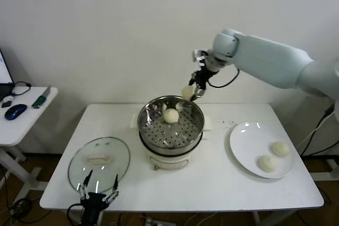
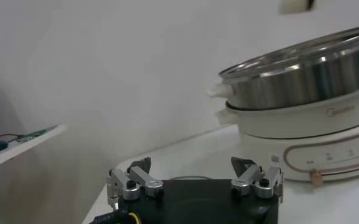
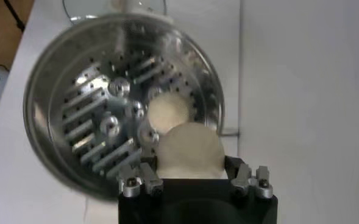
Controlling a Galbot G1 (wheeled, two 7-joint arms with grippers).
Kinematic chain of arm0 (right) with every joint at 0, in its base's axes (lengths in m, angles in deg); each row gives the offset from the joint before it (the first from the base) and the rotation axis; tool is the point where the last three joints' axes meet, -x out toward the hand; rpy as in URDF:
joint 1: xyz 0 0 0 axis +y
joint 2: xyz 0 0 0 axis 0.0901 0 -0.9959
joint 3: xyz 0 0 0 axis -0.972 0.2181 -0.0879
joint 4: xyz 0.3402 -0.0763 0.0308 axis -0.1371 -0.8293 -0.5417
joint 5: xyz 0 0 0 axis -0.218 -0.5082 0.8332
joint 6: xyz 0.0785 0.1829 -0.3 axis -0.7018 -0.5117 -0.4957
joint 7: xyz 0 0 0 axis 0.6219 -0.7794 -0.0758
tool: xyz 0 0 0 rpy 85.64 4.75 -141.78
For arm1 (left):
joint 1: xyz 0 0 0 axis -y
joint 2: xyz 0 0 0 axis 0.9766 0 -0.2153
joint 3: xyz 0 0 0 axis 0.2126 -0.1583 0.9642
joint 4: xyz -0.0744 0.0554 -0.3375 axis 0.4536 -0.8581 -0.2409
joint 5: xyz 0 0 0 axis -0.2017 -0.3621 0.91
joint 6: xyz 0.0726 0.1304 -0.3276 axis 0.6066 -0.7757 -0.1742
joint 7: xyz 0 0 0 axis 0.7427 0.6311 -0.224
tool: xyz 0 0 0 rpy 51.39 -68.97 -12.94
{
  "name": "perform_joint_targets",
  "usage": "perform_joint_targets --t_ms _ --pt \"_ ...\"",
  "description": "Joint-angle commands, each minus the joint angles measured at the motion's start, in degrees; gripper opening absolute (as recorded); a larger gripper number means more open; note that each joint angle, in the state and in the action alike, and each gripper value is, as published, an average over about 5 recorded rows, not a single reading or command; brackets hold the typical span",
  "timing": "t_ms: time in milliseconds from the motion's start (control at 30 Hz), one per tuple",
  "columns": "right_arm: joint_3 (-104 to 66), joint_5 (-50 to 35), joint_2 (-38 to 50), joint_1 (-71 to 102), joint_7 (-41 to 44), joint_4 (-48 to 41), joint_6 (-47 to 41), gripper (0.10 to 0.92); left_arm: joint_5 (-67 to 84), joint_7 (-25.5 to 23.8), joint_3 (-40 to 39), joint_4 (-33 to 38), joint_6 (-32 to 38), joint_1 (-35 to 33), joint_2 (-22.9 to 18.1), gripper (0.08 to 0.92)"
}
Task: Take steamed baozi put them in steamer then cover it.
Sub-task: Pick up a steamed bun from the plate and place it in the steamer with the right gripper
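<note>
My right gripper [image 1: 190,92] is shut on a cream-white baozi [image 1: 187,92] and holds it in the air above the far rim of the steamer [image 1: 196,125]. In the right wrist view the held baozi [image 3: 188,151] sits between the fingers over the perforated basket [image 3: 75,131]. One baozi [image 1: 170,115] lies inside the steamer, also seen in the right wrist view [image 3: 167,113]. Two baozi [image 1: 280,148] [image 1: 267,163] rest on the white plate [image 1: 245,140]. The glass cover [image 1: 99,157] lies flat at the front left. My left gripper [image 1: 98,188] is open and empty near the table's front edge.
A side table [image 1: 21,123] with a blue mouse [image 1: 15,111] stands to the left. The wall is close behind the steamer. In the left wrist view the steamer [image 2: 301,79] sits on its cream-white pot base [image 2: 313,146].
</note>
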State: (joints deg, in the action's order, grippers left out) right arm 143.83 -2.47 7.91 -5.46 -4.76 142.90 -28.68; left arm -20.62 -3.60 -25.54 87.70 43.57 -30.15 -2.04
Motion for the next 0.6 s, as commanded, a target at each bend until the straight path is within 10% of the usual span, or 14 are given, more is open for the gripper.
perform_joint_targets --t_ms 33,600 --pt "5.1 -8.3 -11.8 -2.1 -2.4 0.4 -1.7 0.704 -0.5 0.1 -0.7 0.9 -0.1 -1.2 0.7 0.823" --pt "6.2 -1.4 -16.4 9.0 -4.6 -2.5 -2.8 0.704 -0.1 1.3 -1.1 0.3 0.6 -1.8 1.2 0.823"
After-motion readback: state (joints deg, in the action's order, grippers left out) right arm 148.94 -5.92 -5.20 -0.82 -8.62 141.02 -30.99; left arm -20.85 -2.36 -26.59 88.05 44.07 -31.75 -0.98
